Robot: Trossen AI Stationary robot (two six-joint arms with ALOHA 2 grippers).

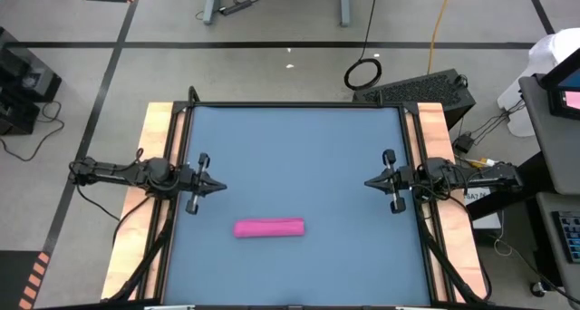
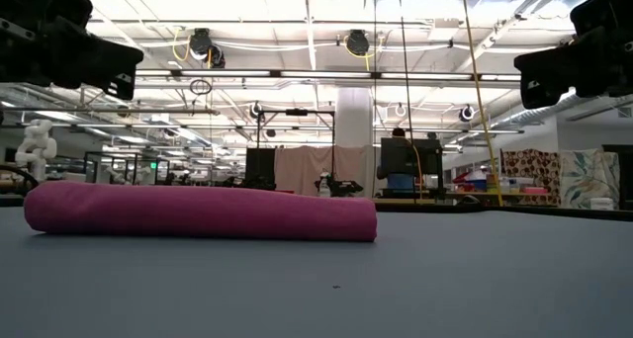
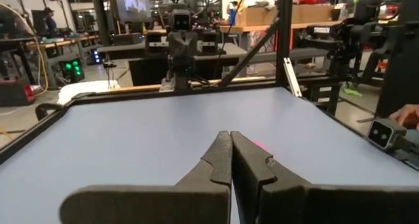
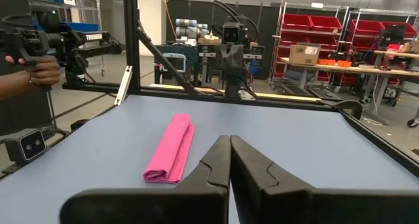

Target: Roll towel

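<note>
The magenta-pink towel (image 1: 269,227) lies rolled into a short log on the blue tabletop, a little in front of the middle and a little left of centre. It also shows in the low view (image 2: 198,212) and the right wrist view (image 4: 170,149). In the left wrist view only a pink speck (image 3: 259,145) shows past the fingers. My left gripper (image 1: 220,188) is shut and empty above the table's left side. My right gripper (image 1: 369,183) is shut and empty above the right side. Both are clear of the towel.
The blue table (image 1: 299,138) has a black frame and wooden side rails (image 1: 154,129). A small grey camera box (image 4: 25,145) sits at the table's near edge. A person's hand (image 4: 39,70) holds a device beyond the table's near edge.
</note>
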